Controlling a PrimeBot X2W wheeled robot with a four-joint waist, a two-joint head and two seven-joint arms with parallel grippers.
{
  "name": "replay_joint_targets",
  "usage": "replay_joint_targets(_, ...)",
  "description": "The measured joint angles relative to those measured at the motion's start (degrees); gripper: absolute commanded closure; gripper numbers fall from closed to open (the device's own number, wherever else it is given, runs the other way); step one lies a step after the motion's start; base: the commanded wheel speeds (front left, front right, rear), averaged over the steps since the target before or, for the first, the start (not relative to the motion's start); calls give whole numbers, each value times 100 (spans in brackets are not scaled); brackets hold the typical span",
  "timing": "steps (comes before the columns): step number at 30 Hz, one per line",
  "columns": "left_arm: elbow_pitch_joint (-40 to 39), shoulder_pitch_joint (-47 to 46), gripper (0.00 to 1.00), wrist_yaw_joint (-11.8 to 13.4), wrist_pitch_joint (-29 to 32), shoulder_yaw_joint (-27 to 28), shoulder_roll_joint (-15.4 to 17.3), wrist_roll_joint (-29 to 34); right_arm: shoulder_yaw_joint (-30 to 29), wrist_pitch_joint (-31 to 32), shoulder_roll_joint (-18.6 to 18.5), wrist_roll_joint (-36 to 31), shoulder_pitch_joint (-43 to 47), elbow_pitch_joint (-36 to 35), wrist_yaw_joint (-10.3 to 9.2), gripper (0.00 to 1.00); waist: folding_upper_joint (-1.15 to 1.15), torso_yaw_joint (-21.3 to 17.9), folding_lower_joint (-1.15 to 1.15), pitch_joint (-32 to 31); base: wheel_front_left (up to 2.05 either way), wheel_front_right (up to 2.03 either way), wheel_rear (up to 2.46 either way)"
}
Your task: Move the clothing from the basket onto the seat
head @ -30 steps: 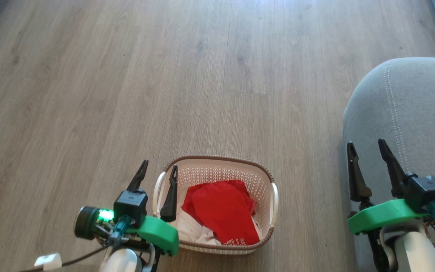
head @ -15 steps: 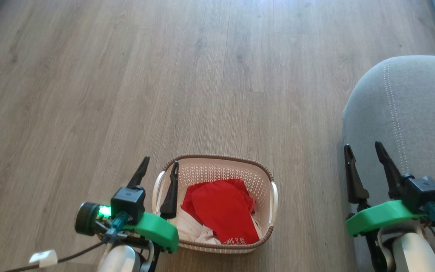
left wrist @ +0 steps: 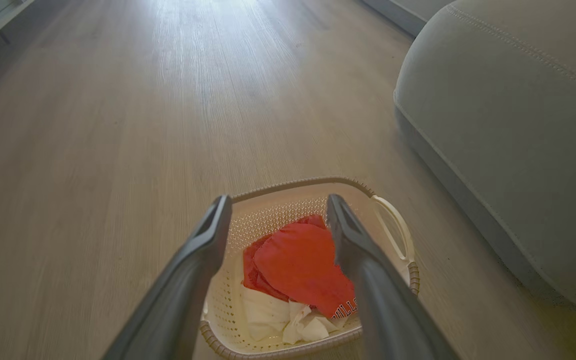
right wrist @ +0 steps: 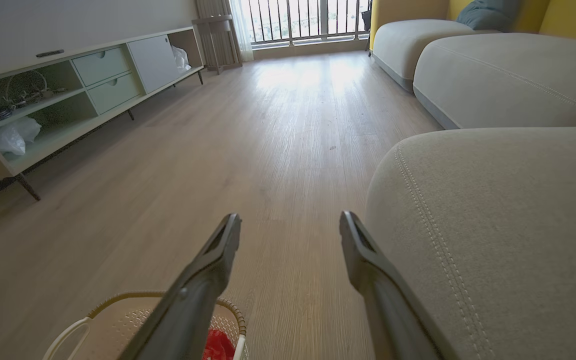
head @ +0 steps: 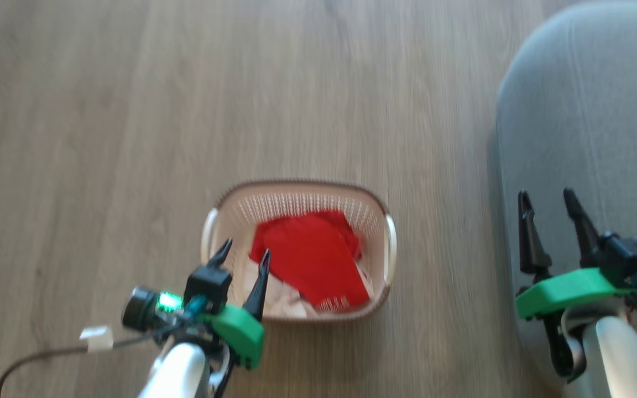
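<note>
Left gripper [head: 245,250] hangs over the near-left corner of the basket [head: 296,183], jaws wide and empty, touching nothing; looks lined up for a first grab at the clothing [head: 310,254], a red pile over white fabric inside the basket. Right gripper [head: 546,194] is also wide and empty over the front edge of the seat [head: 589,110], probably parked out of the way. Basket sits on the wood floor [head: 103,138] near the seat; transfer not yet begun, by my read.
</note>
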Motion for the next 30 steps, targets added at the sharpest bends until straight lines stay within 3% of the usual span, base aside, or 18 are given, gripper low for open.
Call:
replay_joint_targets(10, 1014, -1354, 0, -446, 0, -65, 70, 497, -105, -3, 0, 54, -427, -153, 0, 0, 0, -444, 1, 1544, 0, 0, 0)
replay_joint_targets(14, 1466, -1887, 0, -439, 0, -379, 320, 972, -45, -5, 0, 244, -556, -213, 0, 0, 0, -679, 2, 2115, 0, 0, 0)
replay_joint_targets(21, 2232, -2822, 0, -482, 0, -734, 628, 1189, 181, -5, 0, 513, -759, -393, 1, 0, 0, -1107, 1, 3026, 0, 0, 0)
replay_joint_targets(25, 2780, -3330, 0, -559, -3, -1089, 925, 1515, 511, -58, 0, 593, -876, -487, -4, 0, 0, -1367, 0, 3501, 0, 0, 0)
replay_joint_targets(30, 3365, -3742, 0, -579, -19, -1173, 1127, 1483, 942, -66, 10, 717, -950, -603, -3, 0, 0, -1735, 0, 3957, 0, 0, 0)
